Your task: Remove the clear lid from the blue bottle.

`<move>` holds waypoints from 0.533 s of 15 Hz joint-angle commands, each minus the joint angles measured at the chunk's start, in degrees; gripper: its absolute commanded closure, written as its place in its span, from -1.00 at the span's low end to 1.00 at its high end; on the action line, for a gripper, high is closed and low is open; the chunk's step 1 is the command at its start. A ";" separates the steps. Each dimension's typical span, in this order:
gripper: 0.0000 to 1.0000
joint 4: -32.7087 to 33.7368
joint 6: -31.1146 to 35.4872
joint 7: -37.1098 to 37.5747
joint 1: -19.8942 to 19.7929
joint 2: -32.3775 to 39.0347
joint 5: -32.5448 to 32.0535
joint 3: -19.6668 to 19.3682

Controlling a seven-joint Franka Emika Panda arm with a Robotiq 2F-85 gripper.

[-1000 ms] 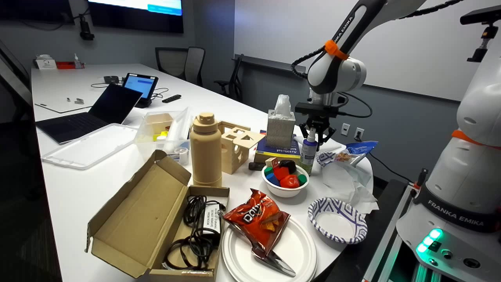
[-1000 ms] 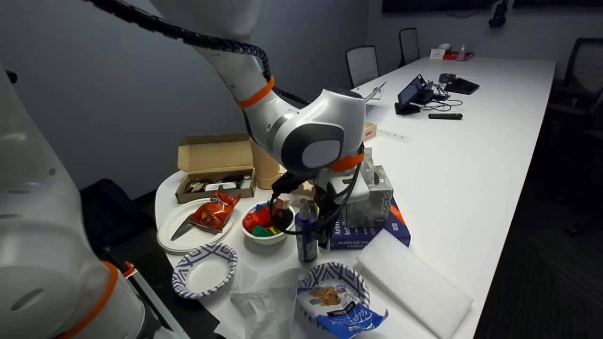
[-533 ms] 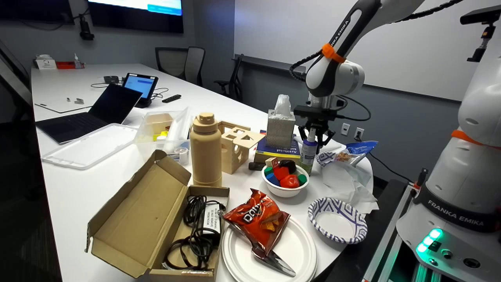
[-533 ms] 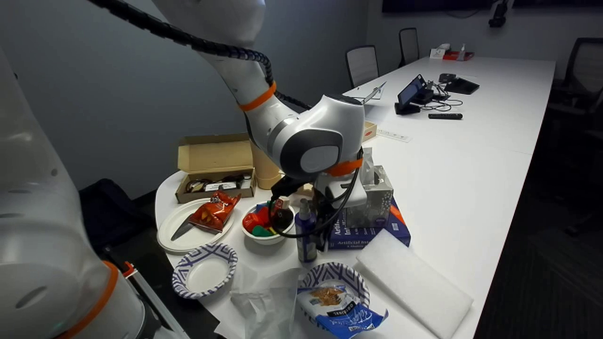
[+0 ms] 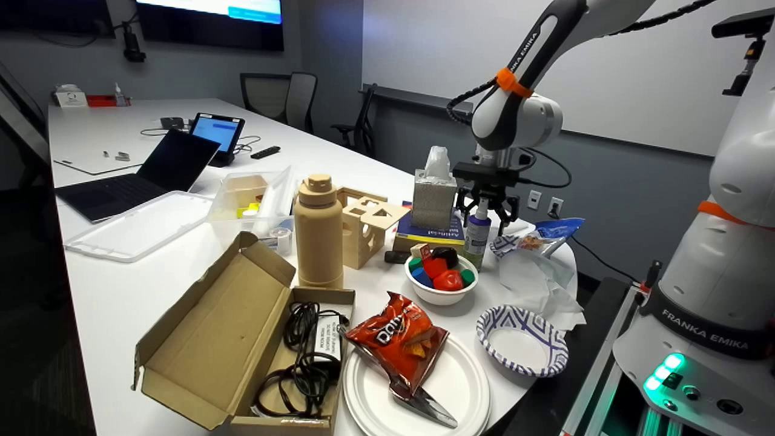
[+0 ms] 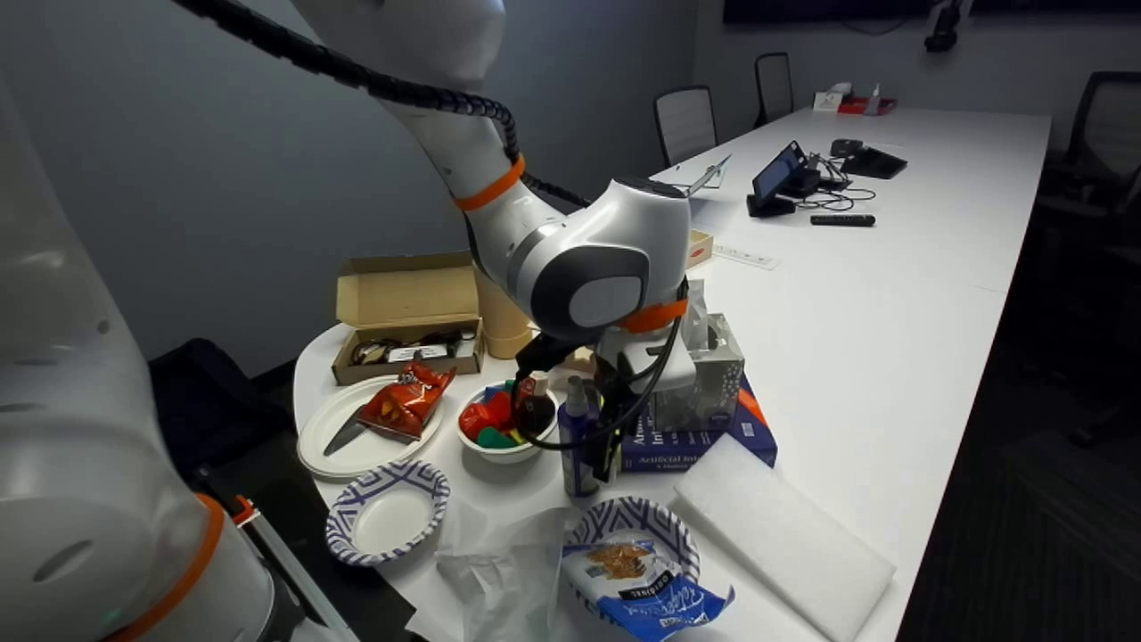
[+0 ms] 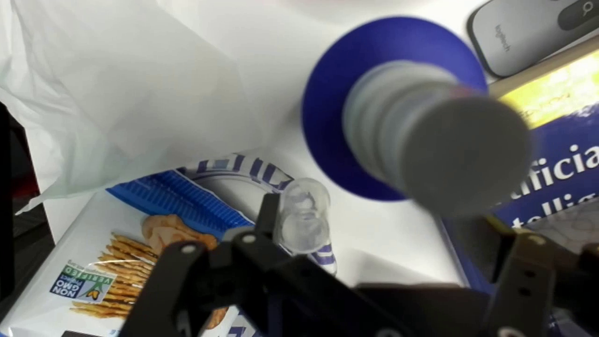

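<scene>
The blue bottle (image 5: 478, 234) stands upright on the table, its pale spray nozzle (image 5: 482, 209) bare on top. In the wrist view the nozzle (image 7: 463, 154) looms close to the camera above the round blue shoulder (image 7: 327, 117). My gripper (image 7: 386, 229) is open just behind and beside the bottle, its jaws wide apart. The clear lid (image 7: 305, 217), off the bottle, shows right by the inner side of the left finger (image 7: 268, 213); whether it touches that finger or rests on the table I cannot tell. In an exterior view the arm's cable crosses the bottle (image 6: 578, 432).
Next to the bottle are a white bowl of blocks (image 5: 439, 295) and a book (image 6: 686, 450) bearing a tissue box (image 6: 704, 392). A snack bag (image 6: 642, 588) in a striped bowl, crumpled paper (image 6: 499, 571) and a foam slab (image 6: 784, 544) lie nearby.
My gripper's fingers have spread apart from shut to wide. The arm has shifted slightly. The bottle stays in place.
</scene>
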 commanded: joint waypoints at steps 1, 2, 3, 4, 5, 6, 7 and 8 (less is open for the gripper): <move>-1.00 0.58 1.41 -1.77 1.28 0.84 2.24 -0.66; -1.00 0.65 1.66 -1.90 1.38 1.11 2.53 -0.60; -1.00 0.70 2.06 -2.16 1.49 1.41 2.97 -0.53; -1.00 0.71 2.27 -2.43 1.61 1.62 3.50 -0.46; -1.00 0.78 2.51 -2.70 1.74 1.93 4.00 -0.42; -1.00 0.83 3.04 -3.11 1.82 2.33 4.37 -0.43; -1.00 0.84 3.81 -3.38 1.92 2.84 4.56 -0.48; -1.00 0.88 4.61 -3.57 1.99 3.48 4.59 -0.54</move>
